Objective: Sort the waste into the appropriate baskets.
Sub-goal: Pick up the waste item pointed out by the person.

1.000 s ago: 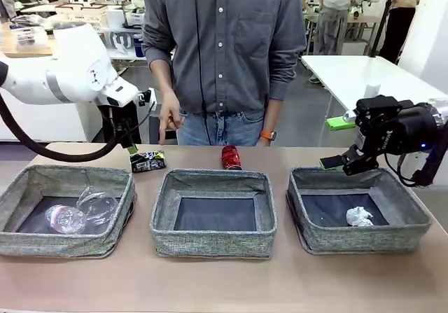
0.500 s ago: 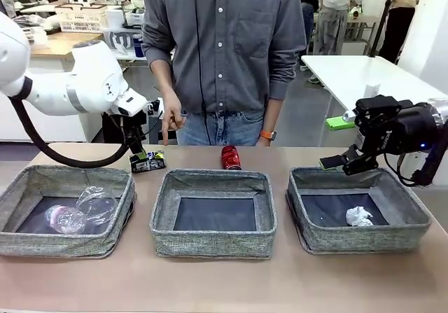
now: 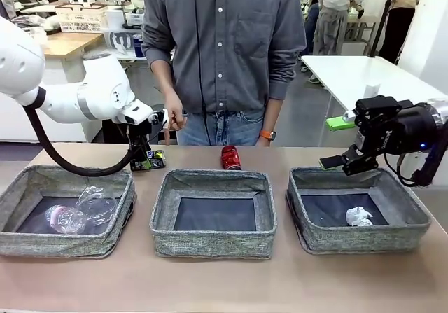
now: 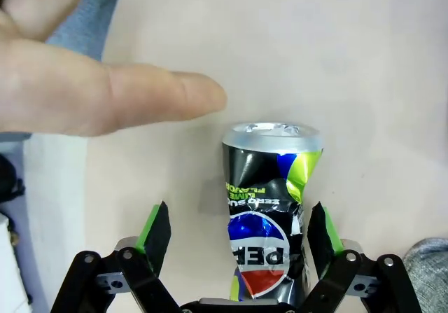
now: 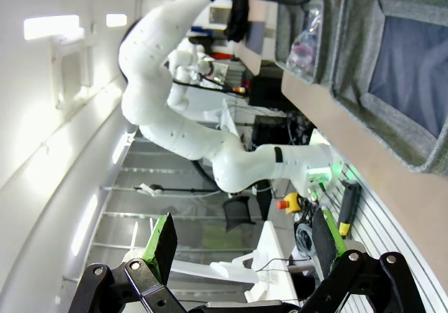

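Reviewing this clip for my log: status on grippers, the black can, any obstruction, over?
Left gripper: jaws open, straddling crushed black printed can. Right gripper: open, empty, by right basket. Person's hand close beside can.

I read the left arm (image 3: 91,92) as glossy white rounded shells with a grey joint band and a thick black cable (image 3: 35,129). The left gripper (image 4: 238,222) and right gripper (image 5: 241,236) are black, with green pads (image 4: 155,229) and silver screws (image 4: 124,253) at the linkages. The person wears a grey button-up shirt (image 3: 224,40), blue jeans (image 3: 220,127) and an orange wristband (image 3: 267,135).
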`<control>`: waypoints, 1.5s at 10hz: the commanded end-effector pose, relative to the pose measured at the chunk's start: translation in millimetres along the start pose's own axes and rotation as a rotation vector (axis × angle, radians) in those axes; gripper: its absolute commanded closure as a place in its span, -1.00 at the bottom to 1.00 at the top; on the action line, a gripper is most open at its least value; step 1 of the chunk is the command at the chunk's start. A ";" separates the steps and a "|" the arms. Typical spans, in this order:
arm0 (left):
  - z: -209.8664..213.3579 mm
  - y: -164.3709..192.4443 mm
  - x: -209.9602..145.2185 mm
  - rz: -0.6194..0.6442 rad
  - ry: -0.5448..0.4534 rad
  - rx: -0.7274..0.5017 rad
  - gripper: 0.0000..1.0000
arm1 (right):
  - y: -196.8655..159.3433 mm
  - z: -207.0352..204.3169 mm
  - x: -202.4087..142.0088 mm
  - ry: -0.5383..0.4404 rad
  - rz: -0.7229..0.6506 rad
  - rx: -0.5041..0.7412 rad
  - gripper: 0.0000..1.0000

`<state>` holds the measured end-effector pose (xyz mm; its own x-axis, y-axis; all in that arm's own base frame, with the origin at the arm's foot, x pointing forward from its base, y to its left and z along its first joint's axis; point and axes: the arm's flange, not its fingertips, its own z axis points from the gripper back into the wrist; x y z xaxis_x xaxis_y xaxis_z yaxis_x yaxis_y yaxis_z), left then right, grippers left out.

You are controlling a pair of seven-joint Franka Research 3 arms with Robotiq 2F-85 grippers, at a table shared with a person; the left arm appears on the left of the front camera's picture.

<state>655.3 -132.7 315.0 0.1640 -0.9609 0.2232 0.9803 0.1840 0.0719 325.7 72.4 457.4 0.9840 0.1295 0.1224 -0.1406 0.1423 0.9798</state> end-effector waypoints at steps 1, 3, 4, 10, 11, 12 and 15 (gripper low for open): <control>-0.1 8.9 -2.6 -0.006 -0.013 -0.059 -0.98 | 1.6 0.3 -0.1 -0.003 0.019 0.012 -1.00; -0.4 6.6 -1.7 -0.008 -0.043 -0.080 -0.98 | 1.6 0.3 -0.1 -0.003 0.019 0.012 -1.00; 1.3 5.8 0.3 0.000 -0.043 -0.081 -0.98 | 1.6 0.3 -0.1 -0.003 0.019 0.012 -1.00; 5.2 0.0 11.9 -0.024 -0.004 -0.096 1.00 | 1.6 0.3 -0.1 -0.003 0.019 0.012 -1.00; 3.5 0.2 11.7 -0.020 0.010 -0.120 0.72 | 1.6 0.3 -0.1 -0.003 0.019 0.012 -1.00; 3.2 -0.5 7.9 -0.017 0.018 -0.123 0.91 | 1.6 0.3 -0.1 -0.003 0.019 0.012 -1.00; 7.7 -1.6 2.8 -0.006 0.003 -0.153 1.00 | 1.6 0.3 -0.1 -0.003 0.019 0.012 -1.00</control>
<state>653.7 -138.9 318.8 0.1598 -0.9625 0.2191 0.9871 0.1529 -0.0479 325.7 72.4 457.4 0.9840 0.1296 0.1224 -0.1406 0.1423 0.9798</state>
